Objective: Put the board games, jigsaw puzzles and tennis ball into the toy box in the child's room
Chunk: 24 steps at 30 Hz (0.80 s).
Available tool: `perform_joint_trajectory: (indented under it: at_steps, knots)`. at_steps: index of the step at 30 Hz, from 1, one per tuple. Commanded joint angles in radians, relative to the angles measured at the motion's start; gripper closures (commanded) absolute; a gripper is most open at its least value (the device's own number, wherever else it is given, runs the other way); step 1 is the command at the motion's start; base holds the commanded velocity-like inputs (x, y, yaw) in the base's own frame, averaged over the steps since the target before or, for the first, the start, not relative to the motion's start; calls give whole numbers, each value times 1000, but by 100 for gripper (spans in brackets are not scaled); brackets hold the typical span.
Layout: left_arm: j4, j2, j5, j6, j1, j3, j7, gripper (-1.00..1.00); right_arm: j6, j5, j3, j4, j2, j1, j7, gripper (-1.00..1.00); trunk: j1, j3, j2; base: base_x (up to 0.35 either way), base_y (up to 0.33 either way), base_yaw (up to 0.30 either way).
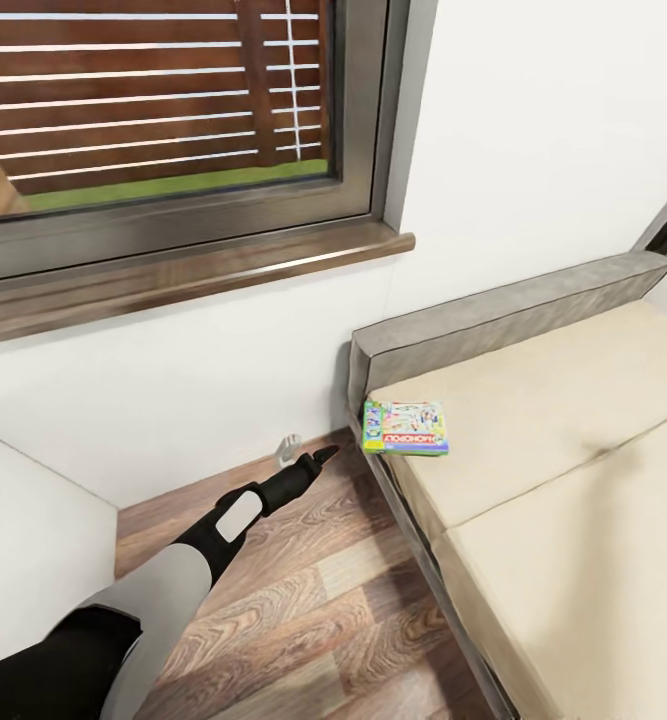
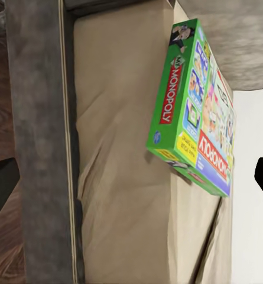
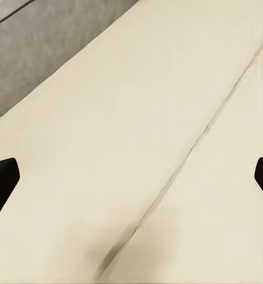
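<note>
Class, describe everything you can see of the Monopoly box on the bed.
The Monopoly box is a thin rectangular printed carton, green along its edges, with a white, colourful cartoon top and a red title band. It looks closed and undamaged. It lies flat on the beige sheet of the bed, in the corner near the grey headboard, close to the mattress edge. Only the sheet touches it; the left gripper is beside the bed, apart from it.

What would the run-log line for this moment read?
phase: approach | target: green-edged Monopoly board game box flat on beige bed near grey headboard | left gripper: over wood floor, short of box, holding nothing | right gripper: open over bed
</note>
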Motion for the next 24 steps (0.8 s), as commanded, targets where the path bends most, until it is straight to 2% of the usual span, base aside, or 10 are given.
perform_joint_trajectory:
  at_steps: [1, 15, 24]
  knots:
    - [0, 0, 10, 6, -1, -4, -1, -100, 6, 1, -2, 0, -1, -1, 4, -100, 0, -1, 0, 0, 0, -45]
    - [1, 3, 9, 6, -6, -2, 1, -100, 6, 2, -4, 0, -7, -1, 5, -100, 0, -1, 0, 0, 0, -20]
    - [2, 22, 9, 6, -30, 4, 18, -100, 7, 1, -11, 1, -19, 0, 8, -100, 0, -1, 0, 0, 0, -4]
